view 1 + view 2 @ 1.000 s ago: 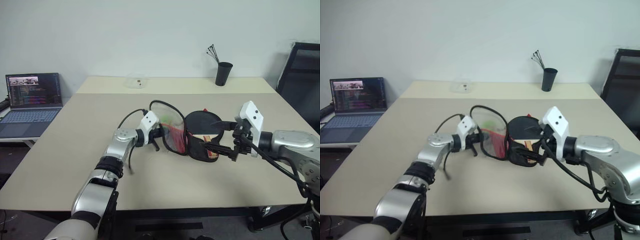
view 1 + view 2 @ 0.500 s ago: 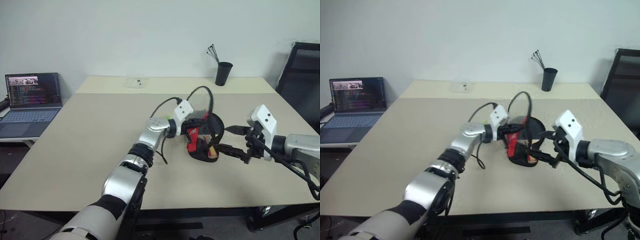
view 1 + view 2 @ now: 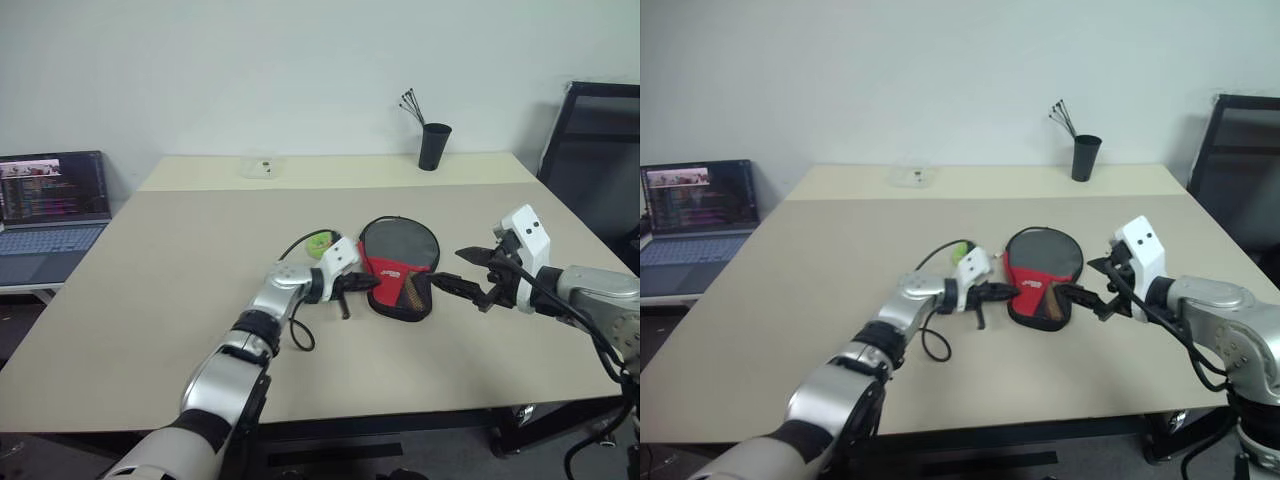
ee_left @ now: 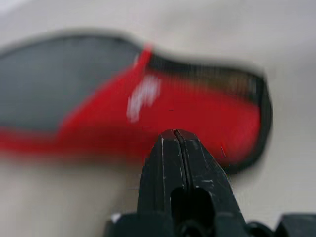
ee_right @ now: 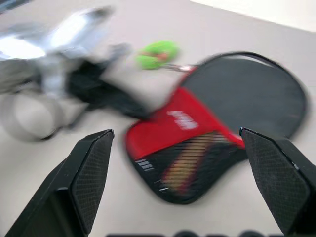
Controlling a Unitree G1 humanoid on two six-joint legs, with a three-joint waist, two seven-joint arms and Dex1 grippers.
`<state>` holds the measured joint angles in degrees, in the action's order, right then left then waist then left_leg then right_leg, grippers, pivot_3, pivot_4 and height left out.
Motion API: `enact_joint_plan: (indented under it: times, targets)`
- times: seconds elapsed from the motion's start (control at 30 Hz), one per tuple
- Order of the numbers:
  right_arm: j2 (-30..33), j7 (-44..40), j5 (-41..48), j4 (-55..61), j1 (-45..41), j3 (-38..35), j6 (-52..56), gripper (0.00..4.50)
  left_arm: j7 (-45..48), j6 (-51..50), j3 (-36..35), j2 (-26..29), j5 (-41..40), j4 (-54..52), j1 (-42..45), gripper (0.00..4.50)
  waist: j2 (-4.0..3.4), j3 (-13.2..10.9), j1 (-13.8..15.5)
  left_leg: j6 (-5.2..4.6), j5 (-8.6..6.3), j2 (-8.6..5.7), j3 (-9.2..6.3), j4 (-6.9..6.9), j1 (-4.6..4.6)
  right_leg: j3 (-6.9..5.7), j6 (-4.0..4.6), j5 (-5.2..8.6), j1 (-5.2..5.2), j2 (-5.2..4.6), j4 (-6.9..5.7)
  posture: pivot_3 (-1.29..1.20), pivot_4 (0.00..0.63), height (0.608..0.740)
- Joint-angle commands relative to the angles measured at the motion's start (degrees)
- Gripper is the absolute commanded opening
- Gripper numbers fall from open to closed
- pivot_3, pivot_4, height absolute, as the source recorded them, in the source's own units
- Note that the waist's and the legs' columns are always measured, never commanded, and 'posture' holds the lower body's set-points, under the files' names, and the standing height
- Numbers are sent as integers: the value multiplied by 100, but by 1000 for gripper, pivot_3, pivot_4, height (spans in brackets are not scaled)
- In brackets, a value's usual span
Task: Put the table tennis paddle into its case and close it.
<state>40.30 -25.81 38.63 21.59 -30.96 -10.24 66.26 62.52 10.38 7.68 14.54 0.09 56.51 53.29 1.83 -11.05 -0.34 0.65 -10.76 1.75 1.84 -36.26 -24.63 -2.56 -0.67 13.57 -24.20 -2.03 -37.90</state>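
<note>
Bare table [image 3: 180, 290] surrounds the closed case [image 3: 400, 270]; the left gripper [image 3: 368, 283] blocks one side, the right gripper [image 3: 447, 270] the other, a black cup [image 3: 432, 146] stands well behind.

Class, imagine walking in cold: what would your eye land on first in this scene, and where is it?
The black and red case lying flat mid-table, paddle handle showing through its mesh. The left claw, shut, sits at its edge; the right claw stands open just beside it. A green tag lies behind the left claw.
</note>
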Motion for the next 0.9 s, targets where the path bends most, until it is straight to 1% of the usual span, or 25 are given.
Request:
enact_joint_plan:
  times: [0.03, 0.13, 0.23, 0.33, 0.43, 0.6, 0.8, 0.9]
  targets:
    - [-336, 484, -520, -739, -231, 59, -373, 4500, 331, -446, -300, 313, -493, -1135, -463, 17, 0, 0, 11, 0, 0, 2, 0, 0, -2, 2, 0, 0, 0, -2, 0, 0, 150, 740]
    - [-614, 651, -796, -1325, -373, 107, -593, 4500, 376, -1203, -541, 552, -937, -2182, -943, 17, 0, 0, 29, 0, 0, 5, 1, -1, -4, 12, 1, -1, -3, -14, -1, 0, 150, 740]
    - [-861, 866, -1192, -1896, -495, 222, -952, 4500, 272, -1781, -719, 786, -1223, -3050, -1242, 17, 0, 0, 35, 0, 0, 0, 1, -7, -9, 12, -1, -1, -2, -17, -1, 0, 150, 740]
    - [-1131, 1024, -1526, -2527, -651, 283, -1385, 4500, 79, -2175, -877, 989, -1411, -3719, -1416, 17, 0, 0, 34, -1, 0, 1, 1, -15, -9, 11, -4, -3, 0, -17, -5, 0, 150, 740]
    - [-1302, 1023, -1750, -2973, -734, 338, -1696, 4500, -52, -2448, -936, 1096, -1546, -4164, -1525, 17, -1, 0, 23, -1, 0, 0, 2, -16, -6, 13, -4, -3, 0, -15, -8, 0, 150, 740]
    - [-1481, 807, -2059, -3482, -745, 579, -2091, 4500, -179, -2682, -937, 1241, -1678, -4596, -1589, 17, -1, 0, 18, -1, 0, 0, 4, -15, -5, 16, -4, -3, -1, -12, -8, 0, 150, 740]
    - [-1721, 663, -2281, -3776, -893, 778, -2297, 4500, -265, -2758, -893, 1297, -1716, -4656, -1500, 17, -1, 0, 19, -1, 0, 0, 4, -15, -3, 16, -4, -3, 0, -11, -10, 0, 150, 740]
    - [-1742, 552, -2423, -3874, -919, 955, -2256, 4500, -266, -2754, -862, 1294, -1711, -4671, -1486, 17, -1, 0, 18, -1, 0, 0, 4, -15, -4, 18, -4, -3, -1, -11, -9, 0, 150, 740]
